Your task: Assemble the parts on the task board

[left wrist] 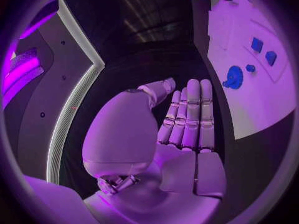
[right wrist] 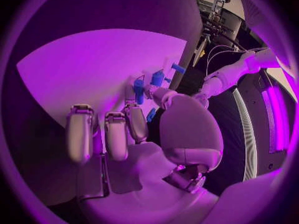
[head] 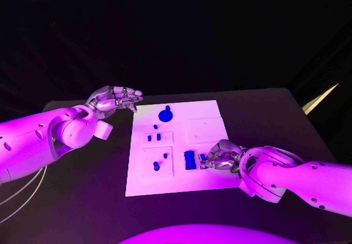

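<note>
The white task board (head: 176, 178) lies in the middle of the black table. On it are a blue gear (head: 166, 115) at the far end, a small blue peg (head: 155, 126), two small blue parts (head: 154, 137) in a recess, another blue part (head: 156, 164) and a long blue block (head: 190, 159). My right hand (head: 220, 156) hovers over the board's right side beside that block. A small blue part (right wrist: 151, 115) sits between its thumb and a curled finger. My left hand (head: 116, 99) hovers off the board's far left corner and holds nothing; the gear (left wrist: 234, 77) lies ahead of it.
The black table (head: 88, 193) runs out around the board on both sides. Its far right corner (head: 290, 91) lies beyond my right arm. A pale pointed object (head: 320, 99) stands past that edge.
</note>
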Action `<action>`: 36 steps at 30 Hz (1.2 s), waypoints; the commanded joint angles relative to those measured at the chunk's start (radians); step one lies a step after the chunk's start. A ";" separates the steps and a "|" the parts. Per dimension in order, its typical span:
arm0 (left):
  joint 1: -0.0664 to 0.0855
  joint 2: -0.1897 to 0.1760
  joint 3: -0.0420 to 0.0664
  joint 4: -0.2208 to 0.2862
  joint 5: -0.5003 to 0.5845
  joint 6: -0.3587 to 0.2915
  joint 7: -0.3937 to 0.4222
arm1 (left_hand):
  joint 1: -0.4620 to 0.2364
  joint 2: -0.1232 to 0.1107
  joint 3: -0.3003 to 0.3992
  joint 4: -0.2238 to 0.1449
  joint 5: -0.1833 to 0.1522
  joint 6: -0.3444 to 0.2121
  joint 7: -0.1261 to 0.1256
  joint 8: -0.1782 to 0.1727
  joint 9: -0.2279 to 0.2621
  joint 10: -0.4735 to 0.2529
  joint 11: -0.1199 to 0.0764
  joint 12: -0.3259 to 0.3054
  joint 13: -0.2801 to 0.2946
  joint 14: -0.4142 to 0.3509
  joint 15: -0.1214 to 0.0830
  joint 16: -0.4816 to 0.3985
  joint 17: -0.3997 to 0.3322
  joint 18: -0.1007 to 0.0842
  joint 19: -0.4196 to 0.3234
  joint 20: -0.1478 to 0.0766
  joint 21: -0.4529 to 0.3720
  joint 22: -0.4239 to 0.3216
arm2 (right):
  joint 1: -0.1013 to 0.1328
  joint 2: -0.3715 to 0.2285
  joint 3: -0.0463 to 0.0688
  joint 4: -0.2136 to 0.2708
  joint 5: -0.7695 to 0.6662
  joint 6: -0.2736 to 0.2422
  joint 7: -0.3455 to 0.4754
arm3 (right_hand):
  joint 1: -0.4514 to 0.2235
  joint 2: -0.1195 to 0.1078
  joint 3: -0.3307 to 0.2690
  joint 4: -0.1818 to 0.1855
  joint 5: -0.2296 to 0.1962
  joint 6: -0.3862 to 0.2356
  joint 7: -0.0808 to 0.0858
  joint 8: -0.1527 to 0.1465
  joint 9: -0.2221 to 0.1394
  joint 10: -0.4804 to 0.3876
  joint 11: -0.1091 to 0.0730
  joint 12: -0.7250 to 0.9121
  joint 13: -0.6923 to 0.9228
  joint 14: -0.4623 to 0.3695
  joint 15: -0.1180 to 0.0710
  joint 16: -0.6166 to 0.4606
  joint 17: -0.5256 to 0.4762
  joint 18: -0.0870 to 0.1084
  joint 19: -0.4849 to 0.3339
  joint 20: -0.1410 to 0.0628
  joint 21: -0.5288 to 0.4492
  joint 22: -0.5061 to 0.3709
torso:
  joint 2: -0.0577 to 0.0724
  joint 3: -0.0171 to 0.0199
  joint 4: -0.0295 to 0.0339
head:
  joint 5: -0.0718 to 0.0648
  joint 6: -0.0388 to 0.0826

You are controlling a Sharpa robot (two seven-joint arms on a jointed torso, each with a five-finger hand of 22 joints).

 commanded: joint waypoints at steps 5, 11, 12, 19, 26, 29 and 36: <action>0.000 0.000 0.001 0.001 0.000 0.003 0.000 | -0.003 0.007 -0.010 0.000 0.002 -0.007 0.003 0.019 -0.014 -0.010 -0.002 0.014 -0.002 -0.014 0.002 -0.014 -0.007 -0.010 0.005 0.006 -0.011 -0.010 | -0.001 0.000 0.000 0.007 -0.004 -0.004 0.008 | -0.047 0.002 0.018 0.015 -0.029 0.017 -0.006 0.006 0.008 0.023 -0.009 0.016 0.116 0.102 -0.007 0.010 0.219 -0.013 0.066 -0.003 0.009 0.230 | 0.000 0.0002 0.0001 | 0.001 -0.001; 0.000 -0.001 0.001 0.000 0.000 0.004 -0.002 | -0.003 0.007 -0.010 0.000 0.002 -0.007 0.003 0.019 -0.014 -0.010 -0.002 0.014 -0.002 -0.014 0.002 -0.014 -0.007 -0.010 0.005 0.006 -0.011 -0.010 | -0.001 -0.002 0.000 0.010 -0.006 -0.002 0.016 | -0.086 -0.026 -0.027 0.037 -0.116 0.022 -0.006 -0.001 0.005 0.023 -0.008 0.016 0.116 0.102 -0.006 0.009 0.219 -0.013 0.066 -0.002 0.009 0.230 | 0.000 -0.0001 -0.0004 | 0.002 -0.002; 0.000 -0.001 0.001 -0.001 0.000 0.004 -0.002 | -0.003 0.008 -0.011 0.000 0.002 -0.007 0.003 0.019 -0.014 -0.010 -0.001 0.014 -0.002 -0.015 0.003 -0.014 -0.007 -0.011 0.004 0.006 -0.012 -0.010 | -0.001 -0.003 0.000 0.011 -0.006 -0.002 0.018 | -0.087 -0.028 -0.032 0.038 -0.118 0.022 -0.007 -0.001 0.005 0.024 -0.009 0.017 0.117 0.102 -0.006 0.010 0.219 -0.013 0.066 -0.002 0.009 0.229 | 0.000 -0.0001 -0.0004 | 0.002 -0.002; 0.000 -0.001 0.001 -0.002 0.000 0.003 -0.004 | -0.005 0.008 -0.011 0.001 0.001 -0.008 0.003 0.019 -0.014 -0.010 -0.001 0.015 -0.003 -0.015 0.003 -0.014 -0.007 -0.011 0.004 0.006 -0.012 -0.010 | -0.001 -0.006 0.000 0.014 -0.008 -0.002 0.026 | -0.103 -0.042 -0.120 0.066 0.026 0.026 -0.009 -0.005 0.007 0.024 -0.011 0.017 0.118 0.102 -0.009 0.010 0.220 -0.013 0.066 -0.004 0.011 0.230 | 0.000 -0.0002 -0.0003 | 0.002 -0.003; 0.000 -0.002 0.001 -0.002 0.000 0.003 -0.004 | -0.005 0.008 -0.011 0.001 0.001 -0.008 0.003 0.019 -0.014 -0.010 -0.001 0.015 -0.003 -0.015 0.003 -0.014 -0.007 -0.011 0.004 0.006 -0.012 -0.010 | -0.001 -0.014 0.000 0.012 -0.016 0.008 0.027 | -0.043 -0.028 -0.129 0.035 0.026 0.025 -0.009 -0.006 0.009 0.024 -0.011 0.017 0.119 0.102 -0.009 0.010 0.219 -0.013 0.066 -0.005 0.012 0.230 | 0.000 -0.0001 0.0001 | 0.003 -0.005; 0.000 -0.002 0.001 -0.002 0.000 0.002 -0.004 | -0.005 0.008 -0.011 0.001 0.001 -0.008 0.003 0.019 -0.014 -0.010 -0.001 0.015 -0.003 -0.015 0.003 -0.014 -0.007 -0.011 0.004 0.006 -0.012 -0.010 | -0.001 -0.016 0.000 0.010 -0.022 0.021 0.027 | 0.022 -0.028 -0.130 -0.005 0.011 0.025 -0.009 -0.009 0.010 0.024 -0.011 0.016 0.119 0.102 -0.009 0.010 0.220 -0.013 0.066 -0.005 0.012 0.230 | 0.000 -0.0003 -0.0003 | 0.003 -0.005; 0.000 -0.001 0.001 -0.003 0.000 0.003 -0.004 | -0.006 0.008 -0.011 0.002 0.001 -0.008 0.003 0.019 -0.015 -0.011 -0.001 0.015 -0.003 -0.015 0.003 -0.014 -0.007 -0.011 0.004 0.007 -0.013 -0.010 | -0.001 -0.012 0.000 0.001 -0.044 0.045 0.023 | 0.087 -0.039 -0.145 -0.045 -0.077 0.030 -0.009 -0.015 0.007 0.023 -0.011 0.015 0.120 0.102 -0.009 0.010 0.220 -0.013 0.066 -0.004 0.011 0.230 | 0.000 0.0000 -0.0003 | 0.003 -0.006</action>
